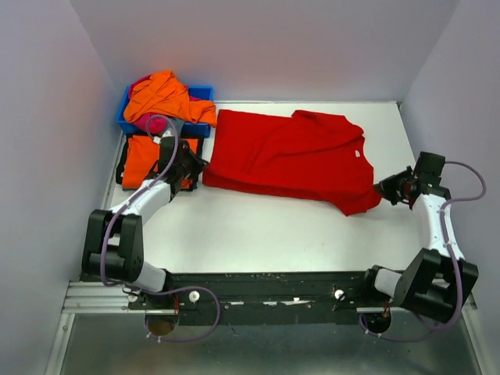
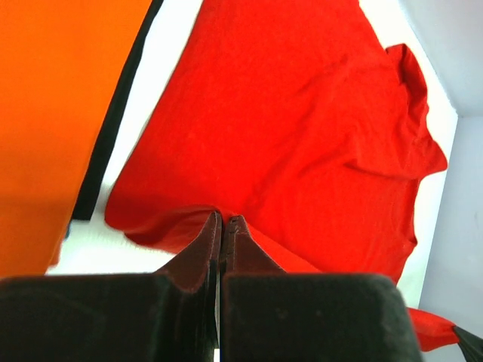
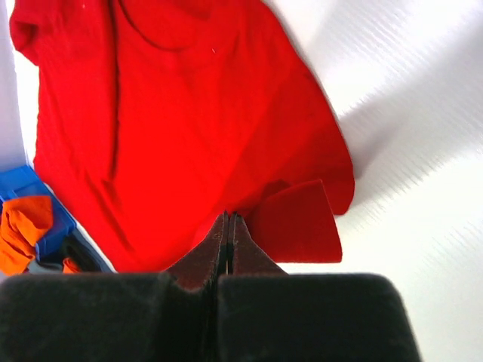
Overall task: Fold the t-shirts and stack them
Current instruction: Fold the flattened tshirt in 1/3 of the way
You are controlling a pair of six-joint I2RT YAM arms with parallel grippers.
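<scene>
Red t-shirt (image 1: 289, 156) lying spread mid-table, fold looking just begun. Left gripper (image 1: 195, 166) clenching its left edge, right gripper (image 1: 384, 190) clenching its right edge. 1 folded orange t-shirt (image 1: 141, 156) sitting far left. Crumpled orange t-shirt (image 1: 164, 94) waiting in blue bin (image 1: 205, 92).

Table (image 1: 258, 234) lies open before red t-shirt (image 1: 289, 160); blue bin (image 1: 203, 92) blocks far-left.

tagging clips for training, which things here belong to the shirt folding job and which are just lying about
Job: red t-shirt, folded orange t-shirt, folded black t-shirt under it, crumpled orange t-shirt, pink t-shirt.
Lying about: blue bin.
</scene>
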